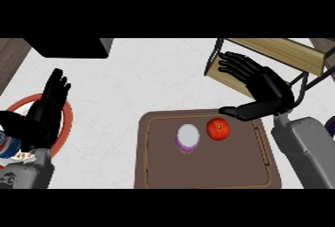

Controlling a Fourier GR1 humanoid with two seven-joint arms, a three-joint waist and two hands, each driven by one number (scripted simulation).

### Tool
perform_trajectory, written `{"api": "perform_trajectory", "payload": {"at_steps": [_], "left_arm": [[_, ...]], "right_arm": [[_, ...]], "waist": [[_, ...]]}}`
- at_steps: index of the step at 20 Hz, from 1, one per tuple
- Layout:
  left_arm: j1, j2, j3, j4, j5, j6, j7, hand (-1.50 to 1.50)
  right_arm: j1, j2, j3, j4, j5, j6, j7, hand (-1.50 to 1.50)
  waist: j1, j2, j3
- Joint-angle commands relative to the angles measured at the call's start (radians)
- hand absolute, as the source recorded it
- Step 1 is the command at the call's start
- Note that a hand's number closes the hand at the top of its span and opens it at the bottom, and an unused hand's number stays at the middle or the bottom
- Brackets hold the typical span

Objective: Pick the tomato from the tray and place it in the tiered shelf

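Note:
A red tomato [218, 128] lies on the brown tray [157, 173], toward its far right part, next to a white and purple onion half [188, 137]. My right hand [262, 86] hovers open just beyond the tray's far right corner, fingers straight and thumb pointing left above the tomato, not touching it. The wooden tiered shelf [274, 53] with its dark frame stands at the back right, right behind that hand. My left hand [47, 106] is open at the left, fingers up, over a red-rimmed plate [68, 119].
A black box-like object [68, 47] sits at the back left. The white counter [144, 80] spreads between the tray and the back. A dark wood strip runs along the far left edge. A small round item with blue and red shows at the lower left [8, 148].

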Motion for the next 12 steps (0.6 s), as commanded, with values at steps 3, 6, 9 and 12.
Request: {"api": "perform_trajectory", "payload": {"at_steps": [3,6,9,12], "left_arm": [[0.04,-0.009,-0.011,-0.074,-0.006,0.01,0.026,0.0],[0.075,-0.011,-0.011,-0.061,-0.022,0.018,0.006,0.0],[0.051,-0.014,-0.001,-0.064,-0.014,0.023,0.023,0.0],[0.076,0.0,0.009,-0.045,0.002,-0.019,-0.021,0.0]], "right_arm": [[-0.071,-0.195,0.04,-0.083,0.04,0.241,0.073,-1.5],[-0.119,-0.289,0.086,-0.142,0.094,0.318,0.15,-1.5],[-0.154,-0.343,0.167,-0.25,0.217,0.331,0.213,-1.5],[-0.244,-0.368,0.217,-0.297,0.356,0.302,0.3,-1.5]], "waist": [[-0.011,-0.007,-0.001],[-0.011,-0.009,-0.002],[-0.022,-0.014,-0.003],[-0.008,-0.01,-0.005]]}}
